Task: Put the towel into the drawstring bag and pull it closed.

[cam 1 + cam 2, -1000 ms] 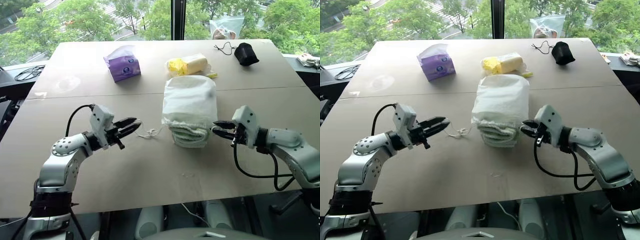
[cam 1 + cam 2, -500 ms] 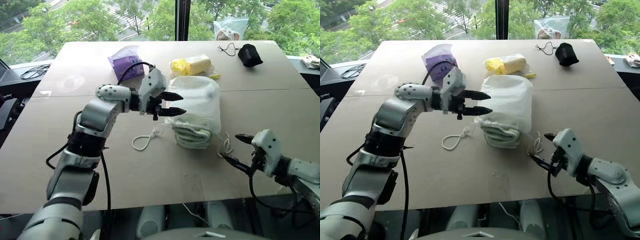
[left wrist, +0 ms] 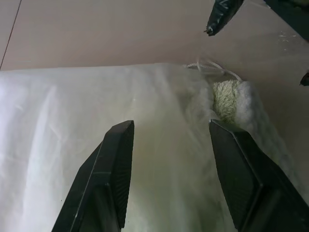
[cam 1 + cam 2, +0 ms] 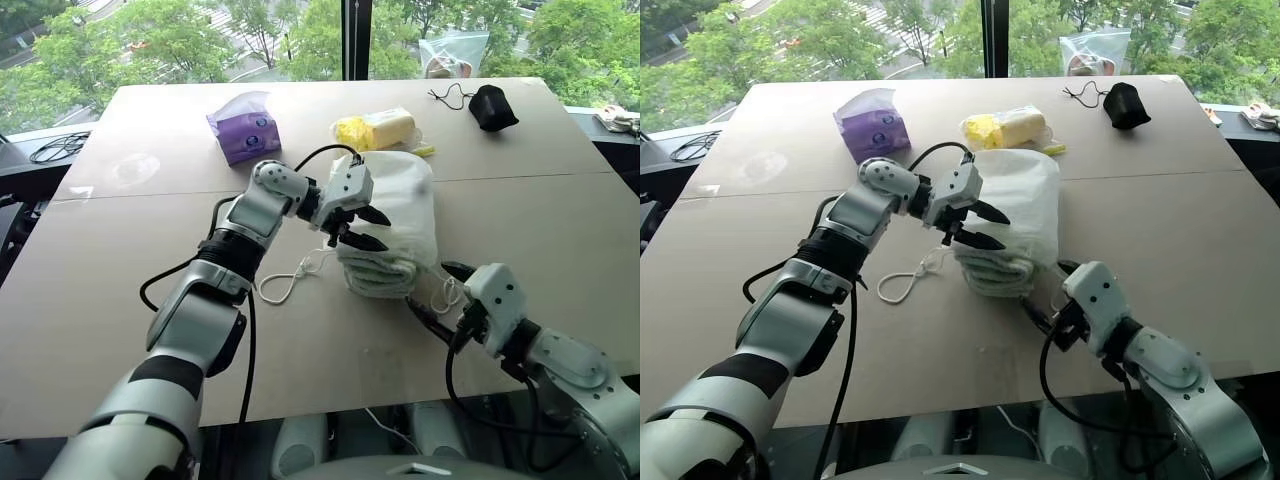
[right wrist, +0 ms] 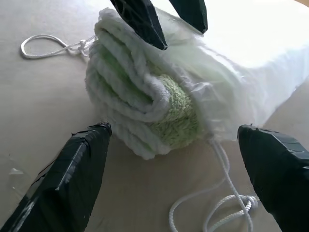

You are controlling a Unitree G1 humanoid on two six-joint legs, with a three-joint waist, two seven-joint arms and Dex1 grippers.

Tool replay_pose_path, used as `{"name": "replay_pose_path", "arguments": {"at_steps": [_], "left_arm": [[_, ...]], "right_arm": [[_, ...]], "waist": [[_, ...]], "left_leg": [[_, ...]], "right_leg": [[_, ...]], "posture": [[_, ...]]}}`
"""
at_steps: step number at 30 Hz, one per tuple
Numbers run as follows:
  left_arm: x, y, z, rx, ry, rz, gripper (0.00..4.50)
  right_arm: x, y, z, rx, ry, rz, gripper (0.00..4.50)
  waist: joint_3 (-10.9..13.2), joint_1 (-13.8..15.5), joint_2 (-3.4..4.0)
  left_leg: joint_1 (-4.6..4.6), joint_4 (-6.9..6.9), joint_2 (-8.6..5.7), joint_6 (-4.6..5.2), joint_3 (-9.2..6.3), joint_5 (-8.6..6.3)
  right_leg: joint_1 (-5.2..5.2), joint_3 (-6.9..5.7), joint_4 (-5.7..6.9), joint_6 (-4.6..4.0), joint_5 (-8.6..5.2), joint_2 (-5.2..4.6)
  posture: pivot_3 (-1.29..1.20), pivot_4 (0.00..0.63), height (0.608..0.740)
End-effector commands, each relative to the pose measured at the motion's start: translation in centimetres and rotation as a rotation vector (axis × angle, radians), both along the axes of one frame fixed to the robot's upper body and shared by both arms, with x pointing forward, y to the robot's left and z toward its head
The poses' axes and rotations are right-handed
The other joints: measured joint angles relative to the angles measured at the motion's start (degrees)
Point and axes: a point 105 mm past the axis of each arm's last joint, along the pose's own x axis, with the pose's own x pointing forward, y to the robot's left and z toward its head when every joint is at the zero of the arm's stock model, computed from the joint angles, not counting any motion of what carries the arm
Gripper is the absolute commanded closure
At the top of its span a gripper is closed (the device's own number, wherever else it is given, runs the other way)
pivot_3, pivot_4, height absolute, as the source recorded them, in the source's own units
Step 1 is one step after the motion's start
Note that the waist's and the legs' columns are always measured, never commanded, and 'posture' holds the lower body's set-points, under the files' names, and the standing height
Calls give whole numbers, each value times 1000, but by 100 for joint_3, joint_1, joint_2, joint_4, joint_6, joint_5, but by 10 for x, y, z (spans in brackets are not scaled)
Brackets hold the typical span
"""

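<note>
Clearly both jaws were open, holding nothing; we should push the towel (image 5: 145, 101) deeper into the bag (image 4: 400, 200) before pulling cords.

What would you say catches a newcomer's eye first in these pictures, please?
Mid-table, the drawstring bag lies with the towel bulging out of its mouth toward the robot. The left gripper hangs open over the bag near its mouth, and the right gripper gapes wide just before the towel, with a loose white cord looped on the table beside it.
</note>
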Motion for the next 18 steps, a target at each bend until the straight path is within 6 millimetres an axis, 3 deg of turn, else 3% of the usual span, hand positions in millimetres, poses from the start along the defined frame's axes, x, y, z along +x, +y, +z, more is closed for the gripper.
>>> {"name": "replay_pose_path", "arguments": {"at_steps": [1, 5, 11, 15, 16, 17, 18], "left_arm": [[-8, -6, 15, -2, -21, -62, 2002], [-21, -1, 5, 72, 32, -100, 2002], [-15, -5, -2, 99, 31, -26, 2002], [-11, -5, -7, 115, 47, 4, 3547], [-11, -5, -8, 117, 53, 8, 4127], [-12, -6, -8, 117, 75, 13, 4473], [-12, -6, -8, 121, 87, 14, 4473]], "right_arm": [[-3, 5, 8, 13, -41, 1, 50], [-3, 6, 5, 17, -23, -1, 50], [-1, 5, 3, 23, -10, -9, 50], [0, 6, 2, 28, -4, -7, 0], [0, 6, 2, 29, -2, -6, 0], [0, 6, 1, 29, -1, -6, 0], [0, 6, 1, 30, 1, -5, 0]], "waist": [[0, 0, 0], [0, -3, 0], [0, 0, 0], [0, 1, 0], [0, 1, 0], [0, 0, 0], [0, 0, 0]], "left_leg": [[0, 0, 0, 0, 0, 0], [0, 0, 1, 0, -3, 0], [0, 0, 2, 0, -4, 0], [0, 0, 1, 0, -5, 0], [0, 0, 1, 0, -5, 0], [0, 0, 1, 0, -5, 0], [0, 0, 1, 0, -5, 0]], "right_leg": [[0, 0, 0, 0, 0, 0], [0, -2, 0, 0, 0, 1], [0, -2, 1, 0, 0, 1], [0, -3, 1, 0, 0, 1], [0, -3, 1, 0, 0, 1], [0, -3, 1, 1, 0, 1], [0, -3, 1, 1, 0, 1]], "posture": [[0, 150, 740], [0, 150, 740], [0, 150, 740], [0, 150, 740], [0, 150, 740], [0, 150, 740], [0, 150, 740]]}}
